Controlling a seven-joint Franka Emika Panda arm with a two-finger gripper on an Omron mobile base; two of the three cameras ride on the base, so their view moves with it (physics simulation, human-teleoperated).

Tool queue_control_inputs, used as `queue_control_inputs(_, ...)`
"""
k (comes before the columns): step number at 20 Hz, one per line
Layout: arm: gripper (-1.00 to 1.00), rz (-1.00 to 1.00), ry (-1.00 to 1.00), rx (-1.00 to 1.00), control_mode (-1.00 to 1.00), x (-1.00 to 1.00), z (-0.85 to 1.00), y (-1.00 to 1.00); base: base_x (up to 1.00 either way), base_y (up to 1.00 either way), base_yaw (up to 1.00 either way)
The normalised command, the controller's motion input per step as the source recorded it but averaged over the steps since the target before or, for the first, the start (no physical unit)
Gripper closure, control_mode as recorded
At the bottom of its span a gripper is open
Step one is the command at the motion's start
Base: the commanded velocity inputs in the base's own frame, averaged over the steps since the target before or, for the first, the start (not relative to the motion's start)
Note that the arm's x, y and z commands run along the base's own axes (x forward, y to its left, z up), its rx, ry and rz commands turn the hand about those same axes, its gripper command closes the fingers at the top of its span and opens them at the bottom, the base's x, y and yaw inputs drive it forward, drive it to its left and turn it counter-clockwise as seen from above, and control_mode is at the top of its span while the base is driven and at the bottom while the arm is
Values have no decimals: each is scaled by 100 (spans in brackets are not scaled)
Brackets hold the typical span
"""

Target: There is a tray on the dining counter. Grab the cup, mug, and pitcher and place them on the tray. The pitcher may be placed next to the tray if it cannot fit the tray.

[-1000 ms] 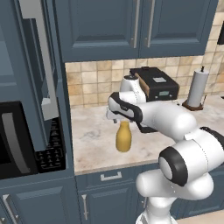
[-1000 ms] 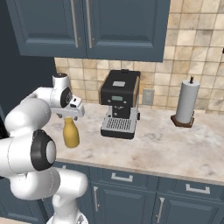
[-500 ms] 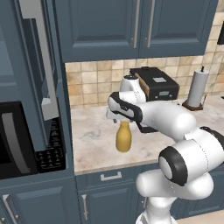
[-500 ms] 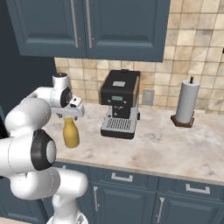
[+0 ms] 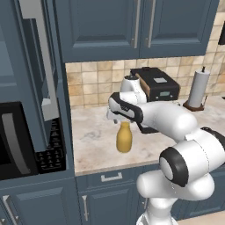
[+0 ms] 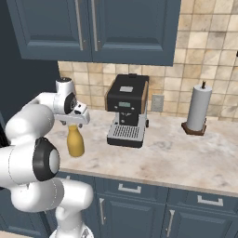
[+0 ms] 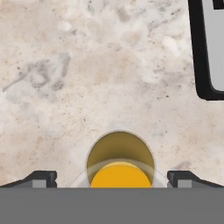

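The fingers (image 7: pixel 112 177) are spread wide open and hold nothing. The pitcher (image 5: pixel 124 137) stands upright on the desk (image 5: pixel 92 140) right below them, its round top between the two tips. A coffee machine (image 6: pixel 126 110) sits farther back.

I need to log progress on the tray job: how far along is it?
Nothing looks done yet. In hand: the open claw hangs directly above the pitcher, fingers either side of its mouth, not gripping; the pitcher stands upright on the counter. Left: grasping and carrying it, plus cup and mug.
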Motion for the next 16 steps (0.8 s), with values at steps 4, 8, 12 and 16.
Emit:
queue_control_inputs(4, -100, 0, 0, 0, -100, 0, 0, 0, 0, 0, 0)
queue_control_inputs(8, -100, 0, 0, 0, -100, -2, 0, 0, 0, 0, 0)
queue_control_inputs(12, -100, 0, -1, 0, -100, -17, -4, 0, 0, 0, 0)
queue_control_inputs(16, -100, 0, 0, 0, -100, -7, -4, 0, 0, 0, 0)
